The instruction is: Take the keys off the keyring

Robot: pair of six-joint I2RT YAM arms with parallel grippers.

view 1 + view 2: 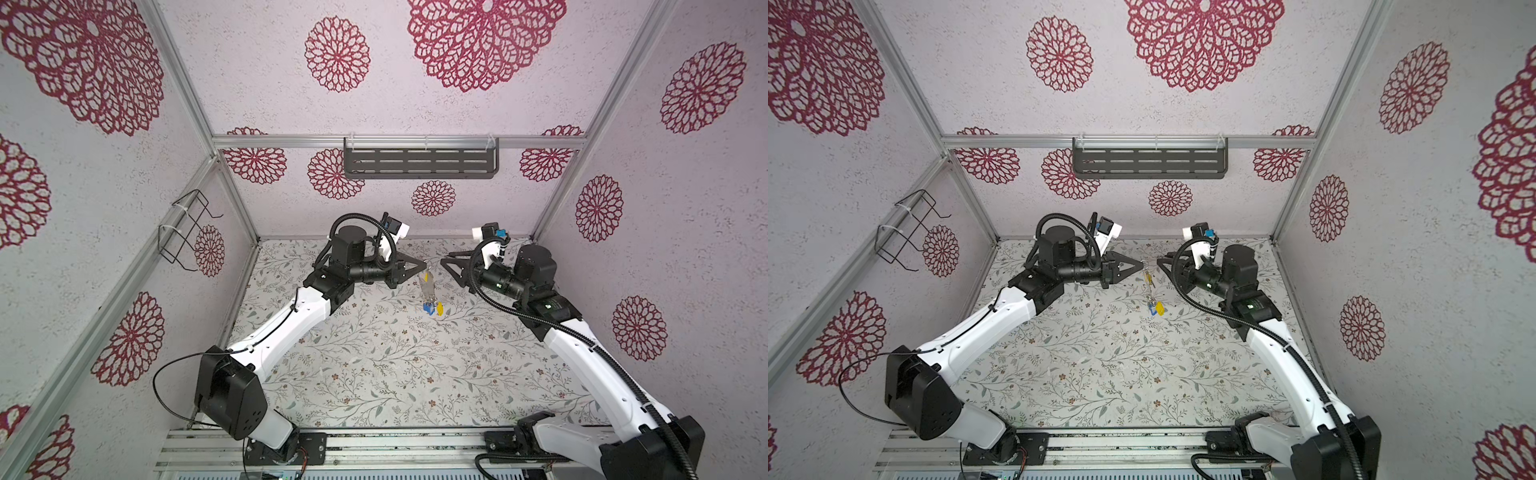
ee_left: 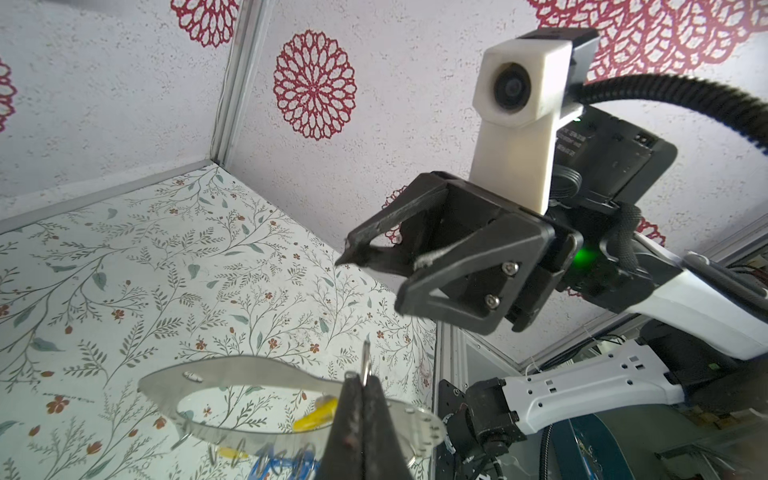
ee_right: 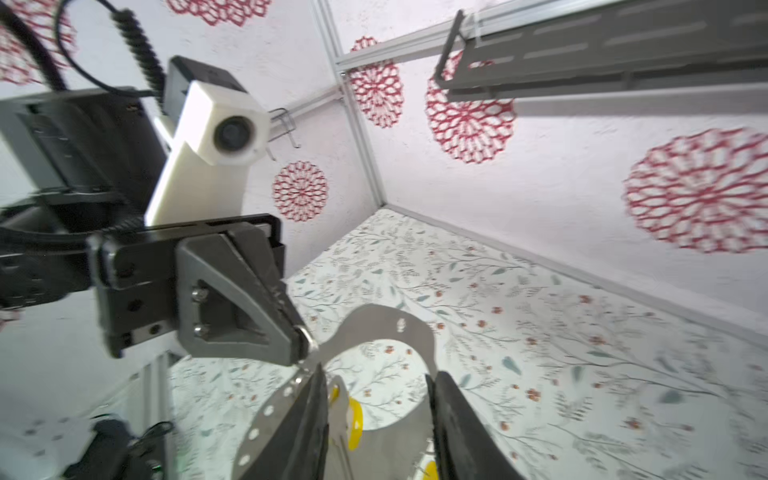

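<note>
In a top view the left gripper [image 1: 424, 262] only looked closed. Its wrist view showed the fingers together on a small ring [image 2: 365, 362], with the keyring [image 1: 427, 286] hanging below in the air and the keys [image 1: 432, 308] lowest. The right gripper [image 1: 445, 258] stood just beside; its wrist view showed its fingers [image 3: 453, 415] apart.

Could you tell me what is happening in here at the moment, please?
The left claw is shut on a small metal ring at one tip of the keyring, holding the plate up so that it hangs over the table. Blue and yellow keys dangle from its lower rim. The right claw stands open near the plate, gripping nothing.
</note>
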